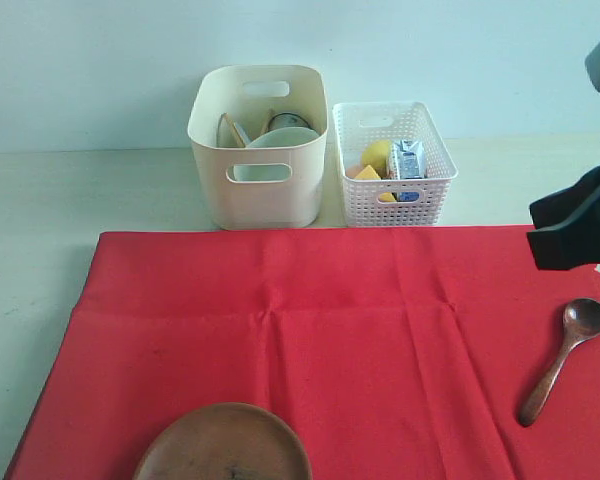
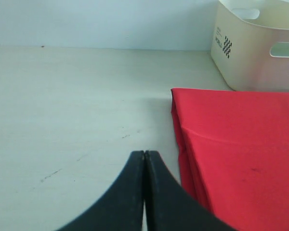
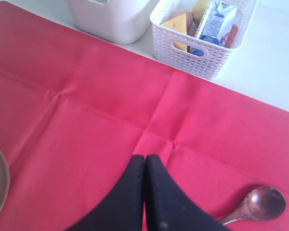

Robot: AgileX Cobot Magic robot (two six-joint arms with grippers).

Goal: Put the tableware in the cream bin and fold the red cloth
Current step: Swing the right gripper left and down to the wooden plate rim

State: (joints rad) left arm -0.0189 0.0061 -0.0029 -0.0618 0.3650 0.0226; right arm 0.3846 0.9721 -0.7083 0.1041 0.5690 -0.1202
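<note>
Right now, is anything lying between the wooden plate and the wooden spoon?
Nothing: between the wooden plate and the wooden spoon there is only bare, creased red cloth, as the exterior view shows.

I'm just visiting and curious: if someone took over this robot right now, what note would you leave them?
Left gripper: shut, empty, over bare table beside the red cloth.
Right gripper: shut, empty, above the cloth near the wooden spoon.
Done: pale bowl in the cream bin.
To do: wooden plate and spoon lie on the cloth; bin them, then fold the spread cloth.
</note>
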